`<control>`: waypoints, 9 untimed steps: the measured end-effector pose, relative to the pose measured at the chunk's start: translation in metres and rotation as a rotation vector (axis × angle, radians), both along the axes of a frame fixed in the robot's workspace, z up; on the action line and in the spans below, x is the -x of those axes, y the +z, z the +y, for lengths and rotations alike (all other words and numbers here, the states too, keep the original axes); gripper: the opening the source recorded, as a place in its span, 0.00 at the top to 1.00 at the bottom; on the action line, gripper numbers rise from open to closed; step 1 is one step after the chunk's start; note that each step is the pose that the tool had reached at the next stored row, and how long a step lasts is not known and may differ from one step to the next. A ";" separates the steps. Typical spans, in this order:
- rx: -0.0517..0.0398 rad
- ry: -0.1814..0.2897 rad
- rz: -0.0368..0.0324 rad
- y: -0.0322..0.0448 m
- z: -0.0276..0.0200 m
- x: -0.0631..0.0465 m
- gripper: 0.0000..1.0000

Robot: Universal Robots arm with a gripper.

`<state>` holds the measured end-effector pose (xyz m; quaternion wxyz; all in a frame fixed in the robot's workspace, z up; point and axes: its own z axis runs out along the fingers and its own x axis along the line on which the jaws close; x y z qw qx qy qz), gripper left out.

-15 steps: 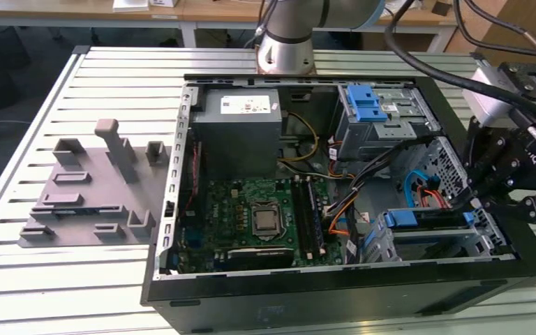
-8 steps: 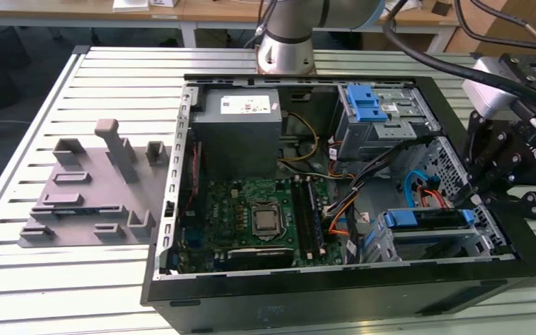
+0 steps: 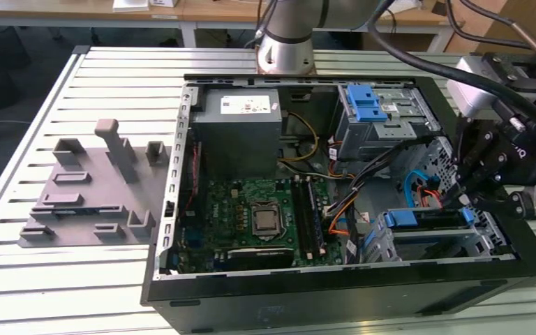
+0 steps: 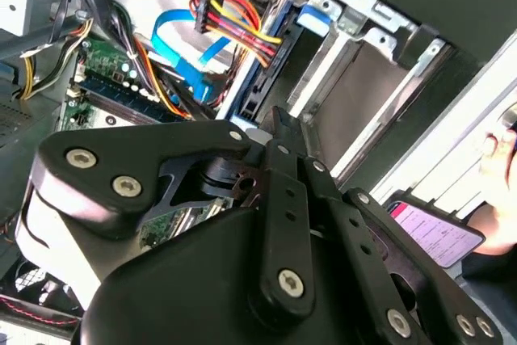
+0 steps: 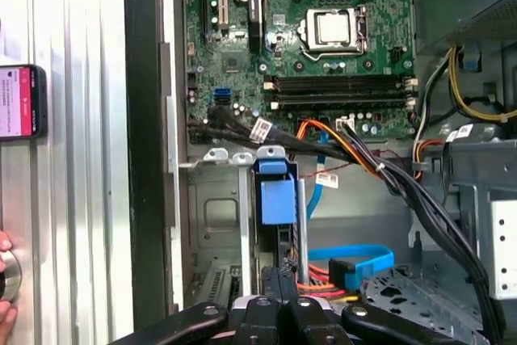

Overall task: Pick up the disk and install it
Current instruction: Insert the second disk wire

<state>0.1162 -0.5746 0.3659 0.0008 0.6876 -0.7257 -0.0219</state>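
The disk (image 3: 424, 219), silver with blue side rails, lies in the lower drive bay at the front corner of the open computer case (image 3: 343, 293), on the exterior view's right. In the first wrist view the disk (image 5: 279, 195) stands edge-on in its metal bay, blue rail towards the camera. My gripper (image 3: 460, 201) hangs just over the disk's outer end. The black fingers (image 5: 271, 287) are pressed together right at that end, with nothing visible between them. In the second wrist view the gripper (image 4: 283, 119) points into the bay beside a bundle of coloured cables.
A grey power supply box (image 3: 240, 115) and a drive cage with a blue latch (image 3: 373, 105) fill the case's far side. The motherboard (image 3: 259, 216) and loose cables (image 5: 347, 147) lie close to the bay. A grey fixture (image 3: 91, 195) sits on the slatted table. A phone (image 5: 20, 101) and a hand (image 5: 4, 288) are beside the case.
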 end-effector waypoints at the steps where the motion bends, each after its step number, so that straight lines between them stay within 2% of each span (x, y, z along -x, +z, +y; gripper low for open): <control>1: -0.0006 0.000 0.0000 0.0001 0.0004 0.001 0.89; 4: -0.0020 0.000 0.0000 0.0011 0.0019 0.003 0.89; 9: -0.0026 0.000 0.0001 0.0028 0.0075 0.005 0.89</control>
